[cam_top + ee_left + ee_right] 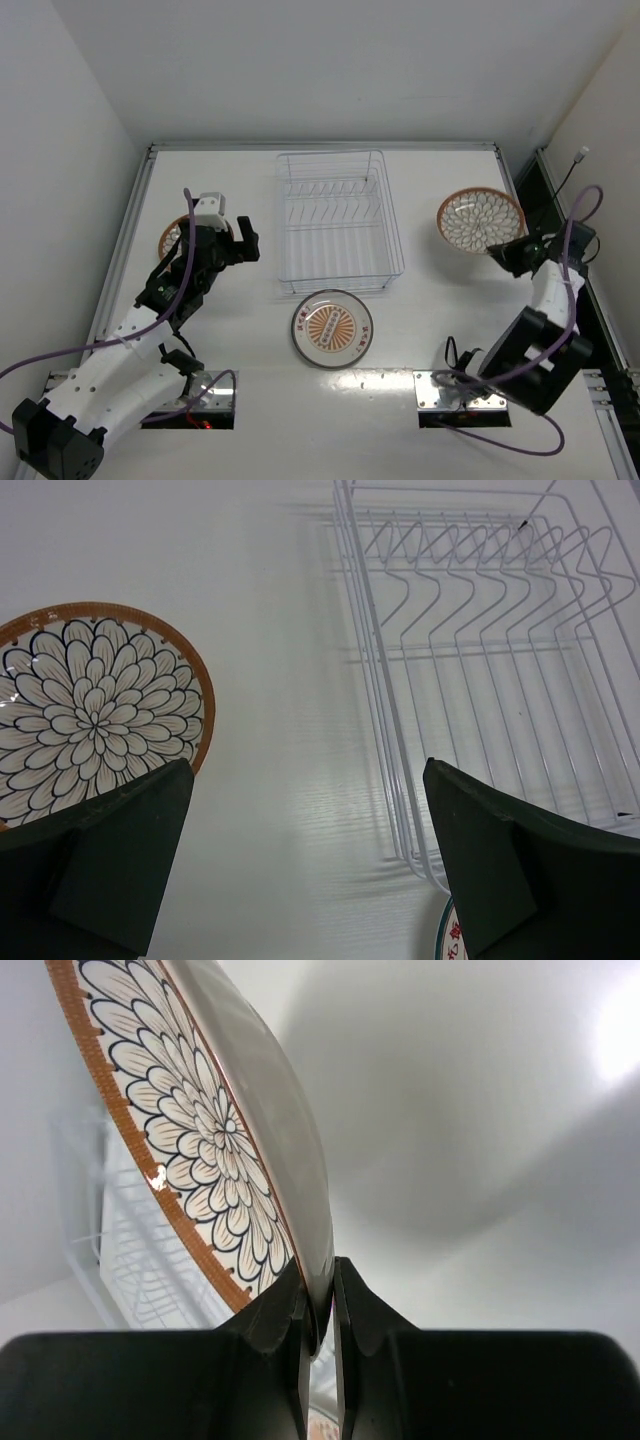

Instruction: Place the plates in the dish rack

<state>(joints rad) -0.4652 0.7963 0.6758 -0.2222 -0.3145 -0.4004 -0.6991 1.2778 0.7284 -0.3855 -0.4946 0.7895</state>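
My right gripper (318,1310) is pinched tight on the rim of the brown-rimmed petal plate (200,1140), tilted up at the overhead view's upper right; it's stiff, glazed, likely slippery and breakable, while my left gripper (310,820) gapes empty beside the dish rack (338,220).

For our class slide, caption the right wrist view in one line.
Right gripper pinches the rim of a brown-rimmed plate, dish rack behind it.

I see my left gripper (310,865) spread wide over the table (270,630), a brown-rimmed petal plate (95,705) lying flat on its left, the wire dish rack (480,660) on its right, well apart.
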